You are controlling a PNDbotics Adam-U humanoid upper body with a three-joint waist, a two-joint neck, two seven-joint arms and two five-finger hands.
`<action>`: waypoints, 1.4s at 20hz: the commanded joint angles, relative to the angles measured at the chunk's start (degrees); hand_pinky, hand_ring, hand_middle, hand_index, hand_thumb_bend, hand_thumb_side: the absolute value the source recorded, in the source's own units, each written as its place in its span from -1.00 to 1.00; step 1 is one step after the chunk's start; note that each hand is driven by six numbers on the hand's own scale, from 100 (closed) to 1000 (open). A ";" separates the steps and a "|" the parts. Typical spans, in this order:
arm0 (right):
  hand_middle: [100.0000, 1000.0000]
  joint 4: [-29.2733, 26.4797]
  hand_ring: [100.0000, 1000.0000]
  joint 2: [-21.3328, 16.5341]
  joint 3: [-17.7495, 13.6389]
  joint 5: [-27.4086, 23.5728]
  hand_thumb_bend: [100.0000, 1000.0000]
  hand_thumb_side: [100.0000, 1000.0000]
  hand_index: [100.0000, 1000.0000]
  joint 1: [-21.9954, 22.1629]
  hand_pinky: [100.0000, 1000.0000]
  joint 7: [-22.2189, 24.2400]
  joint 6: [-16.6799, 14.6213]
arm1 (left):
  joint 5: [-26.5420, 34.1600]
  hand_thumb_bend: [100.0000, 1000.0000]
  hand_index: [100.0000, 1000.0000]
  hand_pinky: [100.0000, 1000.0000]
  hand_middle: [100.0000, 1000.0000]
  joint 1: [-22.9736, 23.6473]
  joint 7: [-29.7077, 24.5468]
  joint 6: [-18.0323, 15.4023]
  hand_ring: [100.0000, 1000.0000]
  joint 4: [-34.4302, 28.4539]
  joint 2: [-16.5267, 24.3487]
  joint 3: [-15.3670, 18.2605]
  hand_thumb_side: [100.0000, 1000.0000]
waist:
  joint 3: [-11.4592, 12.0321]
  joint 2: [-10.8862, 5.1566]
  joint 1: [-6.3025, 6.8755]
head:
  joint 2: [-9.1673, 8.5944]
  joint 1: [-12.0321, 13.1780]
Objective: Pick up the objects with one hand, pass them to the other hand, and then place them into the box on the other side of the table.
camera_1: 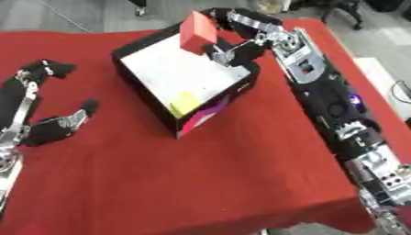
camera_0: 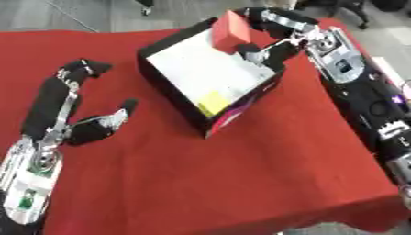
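A red block [camera_0: 232, 30] hangs over the far corner of the black box [camera_0: 169, 94], held between the fingers and thumb of my right hand [camera_0: 273, 32]. The box has a pale floor with a yellow piece [camera_0: 212, 102] lying near its front corner. My right arm runs down the right side of the table. At the left, my left hand [camera_0: 80, 124] lies on the red cloth with its fingers stretched out and nothing in it, well apart from the box.
A red cloth [camera_0: 241, 174] covers the table, whose near edge runs along the bottom. Grey floor and chair legs show beyond the far edge. The box sits askew in the upper middle.
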 commanded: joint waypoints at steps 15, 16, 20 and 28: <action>0.67 4.20 0.64 -1.47 0.22 9.03 -1.00 -0.96 0.56 -1.01 0.79 -5.23 -8.38 | 0.31 -0.18 0.53 0.50 0.24 -0.84 0.22 -0.33 0.26 -1.01 0.68 0.47 0.36 | 0.05 -0.84 0.73 | -0.92 -0.47; 0.67 4.21 0.64 -1.47 0.23 9.07 -1.00 -0.96 0.56 -1.01 0.79 -5.27 -8.40 | 0.31 -0.18 0.53 0.50 0.24 -0.84 0.23 -0.33 0.26 -1.00 0.68 0.46 0.36 | 0.05 -0.84 0.73 | -0.92 -0.47; 1.00 2.99 0.92 -1.53 1.10 10.50 -1.00 -0.92 0.90 -0.74 0.87 -3.62 -10.12 | 0.28 -0.18 0.53 0.50 0.24 -0.97 0.21 -0.19 0.26 -1.00 0.69 0.52 0.36 | -0.02 -0.70 0.75 | -0.58 -0.15; 1.00 3.14 1.00 -1.45 -0.03 11.43 -1.00 -0.98 1.00 -0.65 1.00 1.51 -15.62 | 0.39 -0.17 0.53 0.51 0.24 -0.95 0.20 -0.05 0.26 -1.08 0.76 0.61 0.36 | -0.09 -0.73 0.78 | -0.32 0.41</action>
